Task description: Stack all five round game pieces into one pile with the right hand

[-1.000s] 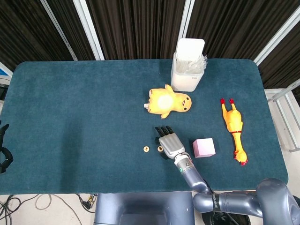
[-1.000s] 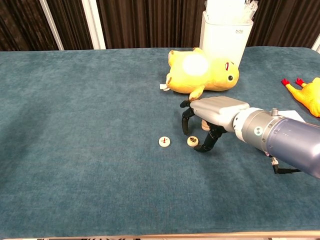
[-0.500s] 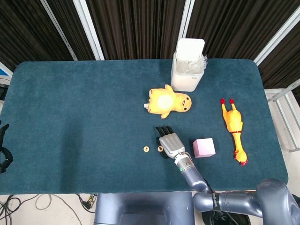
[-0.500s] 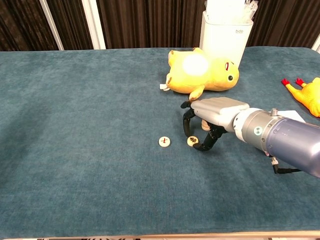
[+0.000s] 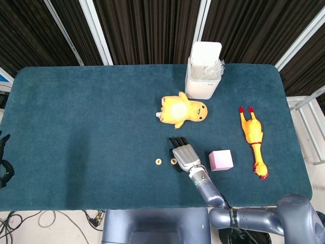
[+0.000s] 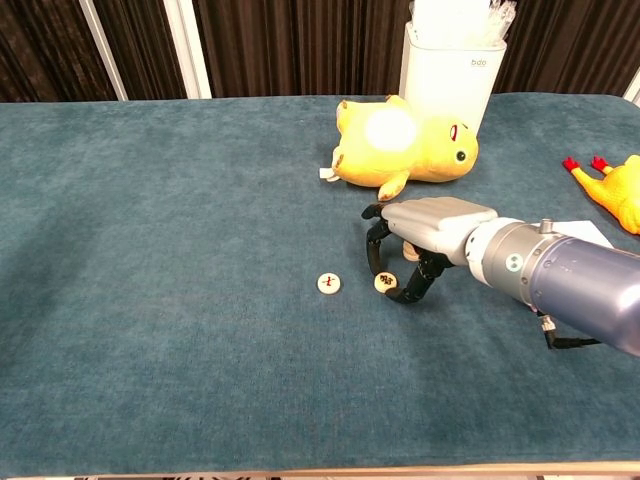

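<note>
We read "bdo" on the white container [image 6: 447,70] at the far edge, its top cut off in the chest view. Our right hand [image 6: 425,235] hangs palm-down over the blue table [image 6: 150,250], fingers curled with their tips around one round game piece [image 6: 384,283]; whether they actually grip it we cannot tell. A second piece [image 6: 328,283] lies just left, its red mark illegible. More pieces sit hidden under the palm. The left hand [image 5: 4,165] barely shows at the left edge, too cropped to judge.
</note>
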Robot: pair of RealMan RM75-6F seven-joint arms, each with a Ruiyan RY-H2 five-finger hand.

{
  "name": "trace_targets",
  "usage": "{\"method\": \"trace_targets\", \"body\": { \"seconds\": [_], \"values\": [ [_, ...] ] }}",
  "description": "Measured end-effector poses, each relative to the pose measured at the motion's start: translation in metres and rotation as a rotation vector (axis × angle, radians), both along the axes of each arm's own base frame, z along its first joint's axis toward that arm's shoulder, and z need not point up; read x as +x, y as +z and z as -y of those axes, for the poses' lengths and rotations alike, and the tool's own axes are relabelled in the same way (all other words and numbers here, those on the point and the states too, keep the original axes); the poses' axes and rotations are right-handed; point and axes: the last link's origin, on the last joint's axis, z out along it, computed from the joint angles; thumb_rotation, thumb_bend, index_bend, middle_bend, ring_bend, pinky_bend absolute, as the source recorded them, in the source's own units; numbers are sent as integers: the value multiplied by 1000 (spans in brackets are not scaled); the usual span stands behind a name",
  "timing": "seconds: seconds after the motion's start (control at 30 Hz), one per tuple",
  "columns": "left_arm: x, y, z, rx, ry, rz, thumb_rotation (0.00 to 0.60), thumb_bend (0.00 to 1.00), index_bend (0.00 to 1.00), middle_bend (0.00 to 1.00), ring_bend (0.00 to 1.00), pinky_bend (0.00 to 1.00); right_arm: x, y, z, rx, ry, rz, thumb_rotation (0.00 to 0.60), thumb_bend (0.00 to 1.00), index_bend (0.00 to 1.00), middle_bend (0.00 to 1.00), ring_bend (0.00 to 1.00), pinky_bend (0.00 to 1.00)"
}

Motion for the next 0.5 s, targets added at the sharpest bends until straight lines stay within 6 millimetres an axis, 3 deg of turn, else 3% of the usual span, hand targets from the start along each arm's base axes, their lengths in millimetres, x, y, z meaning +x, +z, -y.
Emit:
{"method": "trace_targets", "body": {
  "seconds": [0.5],
  "values": [
    [0, 0, 0, -4, -3, 6, 600, 824, 121, 0, 0, 18, 1, -2, 1, 2, -1, -9, 600, 408, 490, 0, 0, 0]
  ]
}}
